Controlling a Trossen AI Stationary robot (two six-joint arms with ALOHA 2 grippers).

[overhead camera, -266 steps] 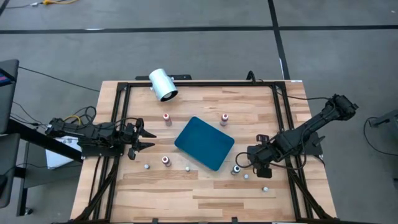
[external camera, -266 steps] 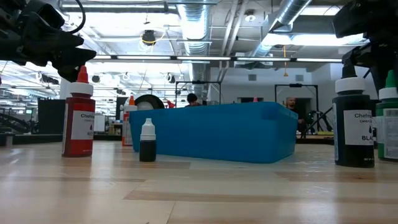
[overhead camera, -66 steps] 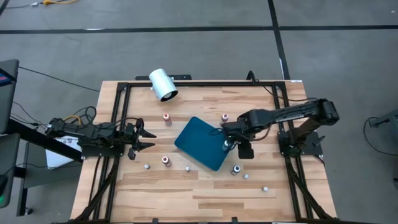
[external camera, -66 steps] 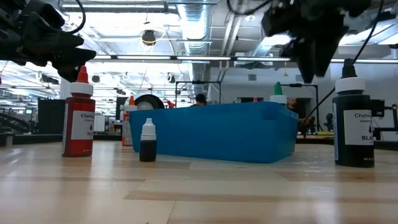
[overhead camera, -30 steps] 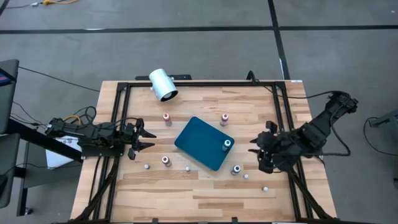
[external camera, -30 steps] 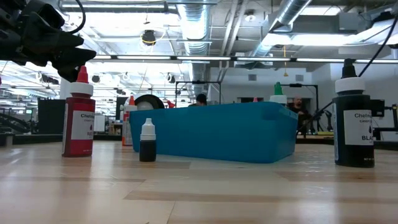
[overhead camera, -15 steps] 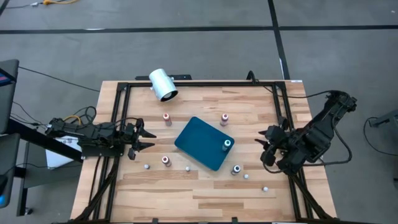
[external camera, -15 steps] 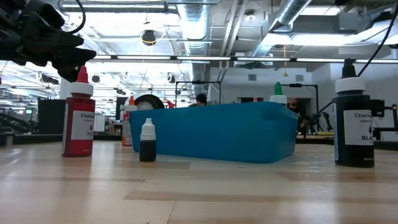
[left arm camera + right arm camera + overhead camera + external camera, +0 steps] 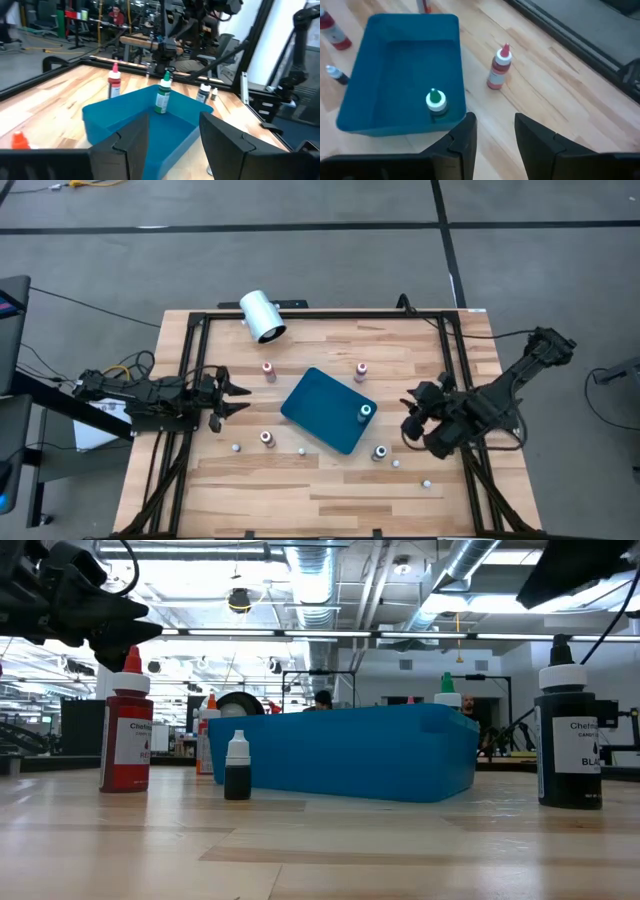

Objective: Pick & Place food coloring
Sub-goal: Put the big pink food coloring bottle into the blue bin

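Observation:
The teal tray (image 9: 328, 410) lies mid-table, and one green-topped food coloring bottle (image 9: 365, 412) stands upright in its right corner (image 9: 436, 102). Other bottles stand on the wood around it: red ones (image 9: 268, 370) (image 9: 361, 370) (image 9: 267, 438), a dark one (image 9: 381, 451) and tiny ones (image 9: 301, 450) (image 9: 427, 481). My right gripper (image 9: 410, 416) hovers open above the table right of the tray, its fingers (image 9: 462, 140) empty. My left gripper (image 9: 238, 398) waits open at the left edge, facing the tray (image 9: 145, 120).
A white cylinder (image 9: 262, 316) lies on its side at the far left edge of the table. A black frame (image 9: 320, 315) runs around the tabletop. In the low view a tall red bottle (image 9: 125, 730) and a black one (image 9: 570, 740) flank the tray. Bare wood stretches along the near edge.
My right gripper, empty now after setting the green-topped bottle in the tray, has drifted a little toward the tray from the table's right side; its arm now shows at the upper right of the low view. The green-topped bottle now stands upright in the tray.

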